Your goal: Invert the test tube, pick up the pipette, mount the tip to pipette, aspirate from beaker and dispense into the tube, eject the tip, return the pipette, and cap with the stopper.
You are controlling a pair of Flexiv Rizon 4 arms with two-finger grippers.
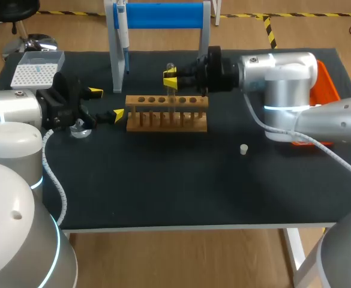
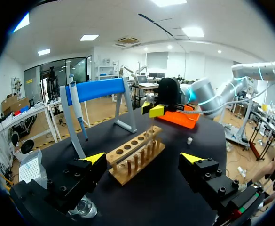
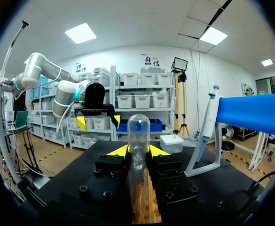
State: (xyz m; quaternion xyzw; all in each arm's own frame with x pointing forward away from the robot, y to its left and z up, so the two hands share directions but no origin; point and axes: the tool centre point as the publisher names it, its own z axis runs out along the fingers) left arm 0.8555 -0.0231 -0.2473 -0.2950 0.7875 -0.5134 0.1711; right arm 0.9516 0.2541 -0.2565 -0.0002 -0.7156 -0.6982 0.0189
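A clear test tube (image 1: 171,91) (image 3: 138,134) is held over the wooden rack (image 1: 166,113) (image 2: 135,153), with my right gripper (image 1: 170,79) (image 3: 138,150) shut on it; its rounded end sticks out past the yellow tips. My left gripper (image 1: 105,104) (image 2: 143,159) stands open to the left of the rack, with nothing between its fingers. A glass beaker (image 1: 79,129) (image 2: 83,207) sits just below it. The pipette (image 1: 122,36) (image 2: 78,108) (image 3: 205,132) hangs on the blue stand (image 1: 163,15). A small white stopper (image 1: 243,149) (image 2: 189,140) lies on the mat, right of the rack.
A tip box (image 1: 37,69) (image 2: 31,169) stands at the back left of the black mat. An orange tray (image 1: 326,84) (image 2: 184,120) sits at the far right, behind my right arm. The rack has several empty holes.
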